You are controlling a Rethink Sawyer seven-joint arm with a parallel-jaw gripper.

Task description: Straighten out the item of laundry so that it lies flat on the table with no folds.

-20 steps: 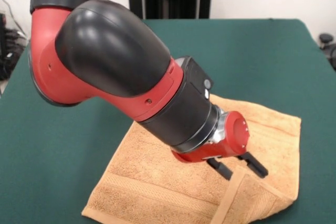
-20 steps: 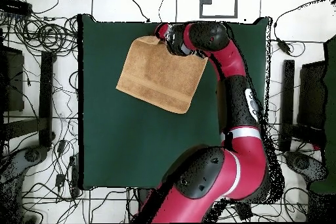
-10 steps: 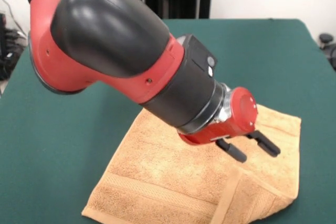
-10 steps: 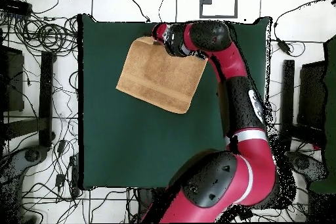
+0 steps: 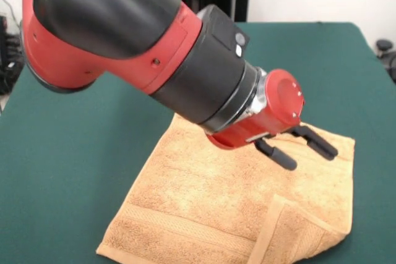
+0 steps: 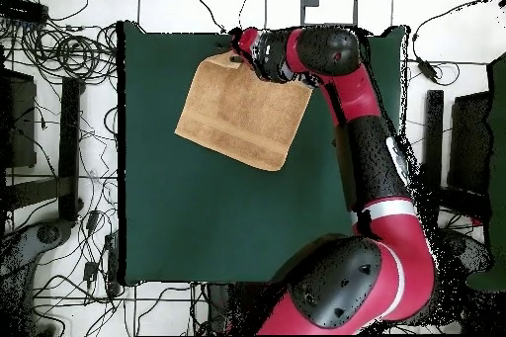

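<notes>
The orange-tan towel (image 5: 247, 196) is spread on the green tabletop (image 5: 74, 153), with one corner seen folded back onto the towel in the front view. The gripper (image 5: 299, 148) is held above the towel with its two black fingers (image 5: 276, 154) spread and nothing between them. The towel is judged soft, light and limp, best pinched at the folded corner (image 5: 297, 227) and drawn outward.

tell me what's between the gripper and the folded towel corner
Nothing: in the front view the open gripper hangs in free air over flat towel, short of the folded corner.
</notes>
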